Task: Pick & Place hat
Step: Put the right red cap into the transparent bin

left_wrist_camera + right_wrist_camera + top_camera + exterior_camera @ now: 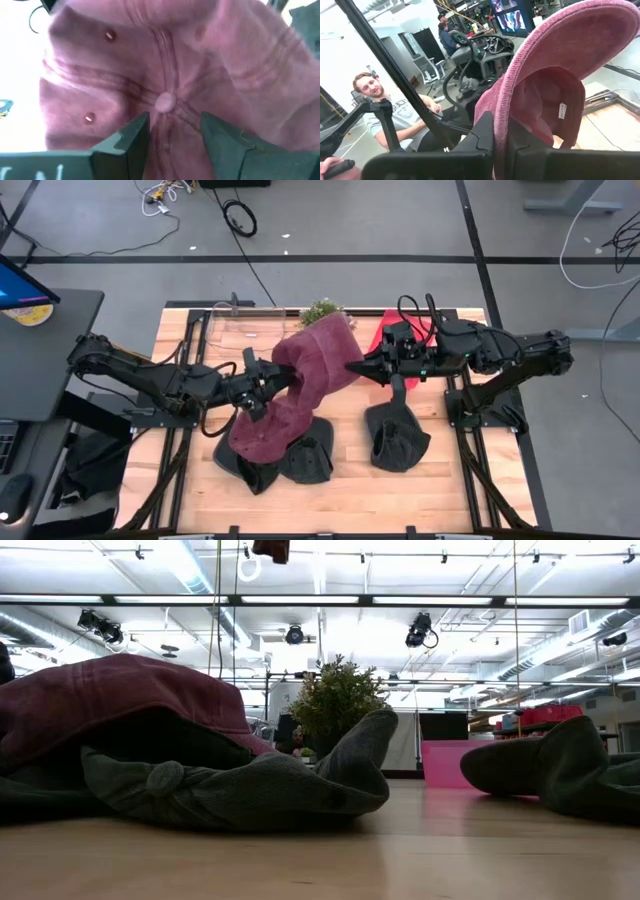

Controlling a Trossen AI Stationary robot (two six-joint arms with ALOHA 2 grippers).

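Worktop (440,490) of pale wood, maroon hat (300,385) lifted near its middle over grey hats (285,460), my right tool (352,366) clamped on its brim, my left tool (262,390) parted at its crown.

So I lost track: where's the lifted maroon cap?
High view: the maroon fabric cap sits centre-left between both end effectors, over the dark grey hats.

Two maroon hats are counted, and three dark grey hats — two (285,462) lying together, one (397,438) apart. One red bin (392,332), one small plant (320,311) and two grippers — left (262,385), right (358,366) — are seen.
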